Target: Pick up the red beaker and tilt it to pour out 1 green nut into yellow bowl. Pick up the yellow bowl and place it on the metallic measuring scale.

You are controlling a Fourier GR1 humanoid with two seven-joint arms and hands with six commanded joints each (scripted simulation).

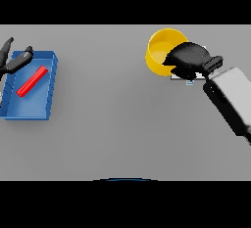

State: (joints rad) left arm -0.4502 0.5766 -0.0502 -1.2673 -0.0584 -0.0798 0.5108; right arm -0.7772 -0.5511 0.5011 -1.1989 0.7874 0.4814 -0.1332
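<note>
Right hand (188, 58) fingers clamped on the near-right rim of the yellow bowl (162, 51), near the surface's far edge, right of center. Scale mostly hidden under the hand. Left hand (12, 60) fingers spread loose over blue tray (46, 82) holding a red bar (32, 81) at the left edge.

A plain grey table (122, 124) fills the whole scene from edge to edge, its surface flat, matte and without marks or seams. The light is even and soft, and things standing on it throw only faint shadows. No wall, floor or window shows anywhere beyond the tabletop, and no other furniture.
</note>
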